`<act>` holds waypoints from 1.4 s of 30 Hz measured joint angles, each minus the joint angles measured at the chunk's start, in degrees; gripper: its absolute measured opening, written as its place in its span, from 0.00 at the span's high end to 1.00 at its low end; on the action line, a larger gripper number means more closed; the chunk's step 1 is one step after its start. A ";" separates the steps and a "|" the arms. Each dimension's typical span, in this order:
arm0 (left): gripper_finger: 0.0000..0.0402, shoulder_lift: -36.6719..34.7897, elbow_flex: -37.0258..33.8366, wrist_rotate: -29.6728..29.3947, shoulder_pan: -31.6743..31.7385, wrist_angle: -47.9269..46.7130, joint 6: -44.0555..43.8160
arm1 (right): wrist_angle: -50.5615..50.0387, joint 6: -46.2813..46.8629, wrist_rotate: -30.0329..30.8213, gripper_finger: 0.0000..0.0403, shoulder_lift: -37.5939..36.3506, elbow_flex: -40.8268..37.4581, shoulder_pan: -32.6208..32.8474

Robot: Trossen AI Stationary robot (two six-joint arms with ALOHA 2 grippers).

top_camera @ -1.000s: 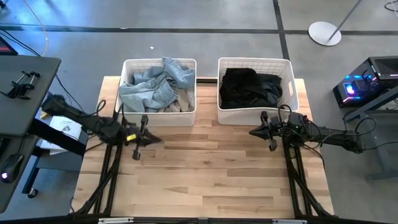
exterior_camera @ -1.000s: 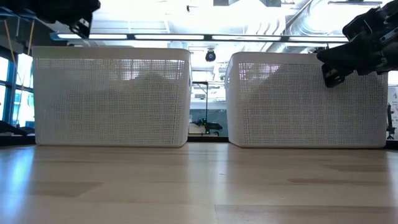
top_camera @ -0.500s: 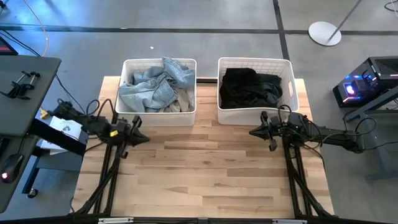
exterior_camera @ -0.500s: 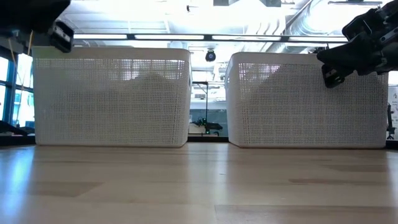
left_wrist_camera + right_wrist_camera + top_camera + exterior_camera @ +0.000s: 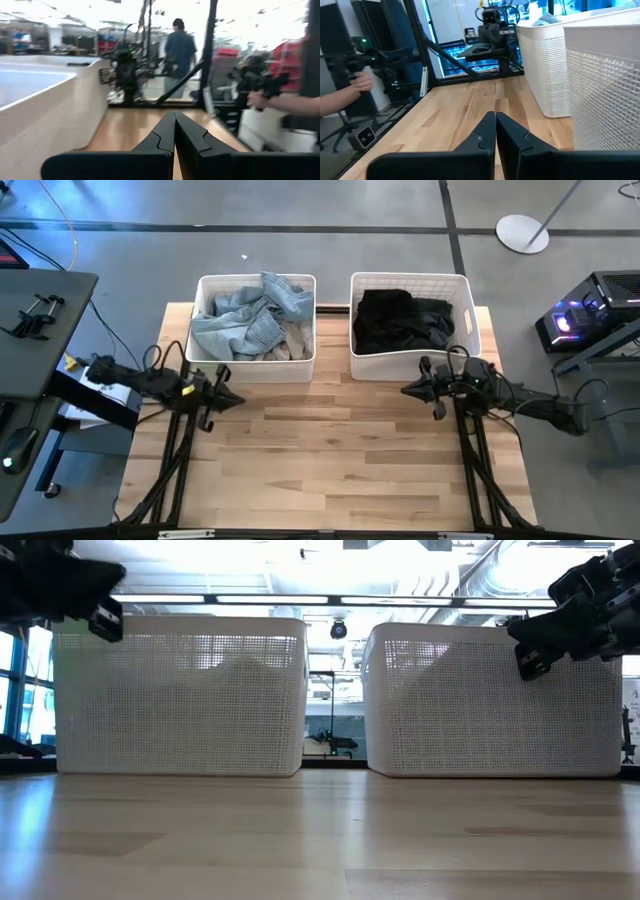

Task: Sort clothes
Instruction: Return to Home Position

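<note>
Light blue denim garments, with a beige one beneath them, (image 5: 255, 320) fill the left white lattice basket (image 5: 205, 292). Black garments (image 5: 400, 320) fill the right basket (image 5: 468, 315). The teal and white garments are out of view. My left gripper (image 5: 235, 399) is shut and empty above the table in front of the left basket, pointing right; its own view shows the fingertips closed (image 5: 174, 120). My right gripper (image 5: 404, 392) is shut and empty in front of the right basket, pointing left; its wrist view shows the tips together (image 5: 495, 119).
The two baskets stand side by side at the table's far edge (image 5: 180, 695) (image 5: 495, 700). Bare wooden table (image 5: 330, 450) lies in front of them. A person's hand (image 5: 357, 82) and other people show in the room beyond the table.
My left gripper has drawn back toward the table's left edge and turned about its axis, staying shut in front of the left basket. My right gripper has kept still. The clothes have not moved.
</note>
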 joint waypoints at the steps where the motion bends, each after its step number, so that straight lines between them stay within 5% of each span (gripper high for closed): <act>1: 1.00 -0.04 0.02 0.27 1.35 -0.83 0.10 | 0.08 0.02 -1.88 1.00 -0.11 0.00 -1.55; 7: 1.00 -0.03 0.00 2.85 8.16 -6.29 1.91 | 0.90 1.87 -5.34 1.00 -0.44 0.03 -7.73; 14: 1.00 -0.04 0.02 3.57 8.87 -6.27 -0.56 | 0.37 8.54 -5.21 1.00 -0.31 -0.02 -2.59; 30: 1.00 -0.04 0.00 3.27 8.84 -6.36 -3.44 | 4.40 7.47 29.06 1.00 -0.20 -0.02 24.03; 36: 1.00 0.07 0.00 3.13 8.84 -6.35 -2.06 | -1.34 4.93 35.31 1.00 -0.21 -0.02 30.39; 42: 1.00 0.22 0.02 2.98 8.83 -6.36 2.29 | -1.79 2.16 34.42 1.00 0.81 -0.02 32.13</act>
